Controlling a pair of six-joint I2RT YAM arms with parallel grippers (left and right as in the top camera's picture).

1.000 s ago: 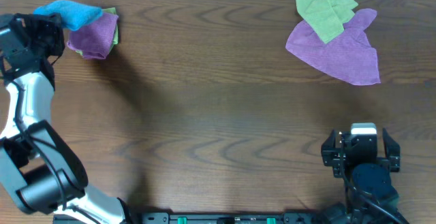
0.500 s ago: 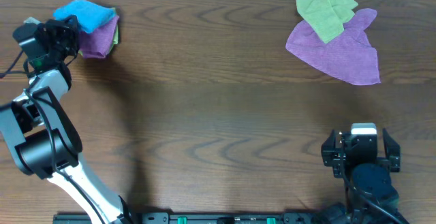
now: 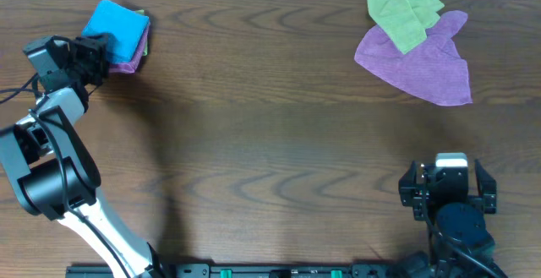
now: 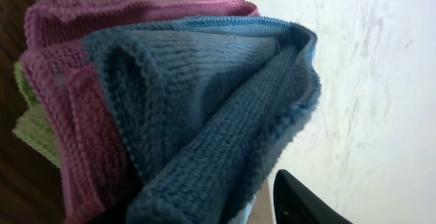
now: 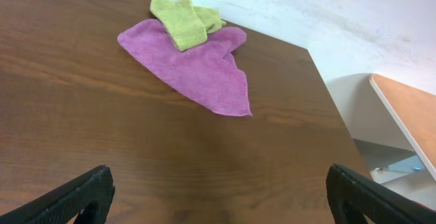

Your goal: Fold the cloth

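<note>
The cloth (image 3: 117, 29), sky-blue and folded, lies on top of a folded purple cloth (image 3: 127, 64) with a yellow-green one under it, at the table's far left corner. My left gripper (image 3: 95, 51) sits at the pile's left edge, open. In the left wrist view the cloth (image 4: 218, 115) fills the middle of the frame in thick folds. One black finger (image 4: 300, 203) stands a little clear of it on the right, and the other finger is hidden. My right gripper (image 3: 449, 185) rests open near the front right, with nothing between its fingers (image 5: 75, 200).
A spread purple cloth (image 3: 418, 58) with a crumpled yellow-green cloth (image 3: 404, 12) on its far edge lies at the back right. Both also show in the right wrist view, the purple cloth (image 5: 191, 67) and the green one (image 5: 180, 20). The table's right edge (image 5: 327, 88) lies beyond them.
The left gripper carried the blue cloth onto the purple pile and opened. The cloth now lies flatter on top. The right arm has not moved.
</note>
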